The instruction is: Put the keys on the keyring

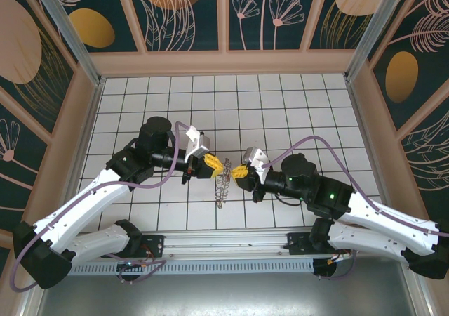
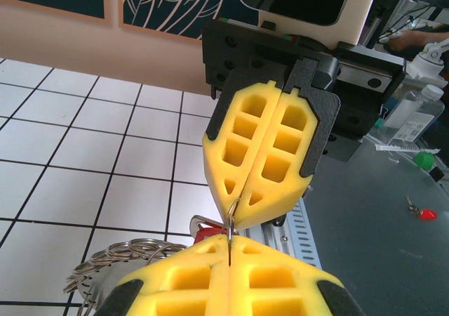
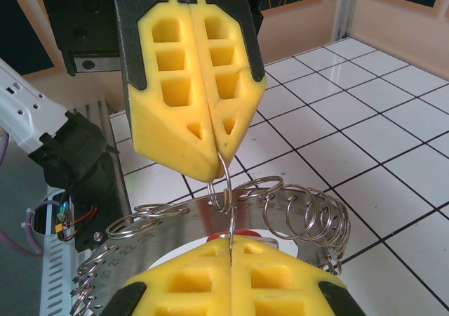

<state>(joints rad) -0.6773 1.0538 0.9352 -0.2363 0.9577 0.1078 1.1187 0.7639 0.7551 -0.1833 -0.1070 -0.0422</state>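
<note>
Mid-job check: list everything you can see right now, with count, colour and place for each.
keyring: one, grey metal fringed with wire rings, below the left hand and right hand, mid-table.
small ring: one, silver, pinched between both hands' tips.
key: one, red tag, by the right hand's tips; grip unclear.
red-tagged piece: one, on the grey surface beside the tiles.
bottle: one, clear, beyond that surface.
table: one, white tiles, black lines.
wall panels: several, dark, flower prints.
arms: two, white and black, near edge.
left hand: yellow, shut on small ring.
right hand: yellow, shut on small ring.
</note>
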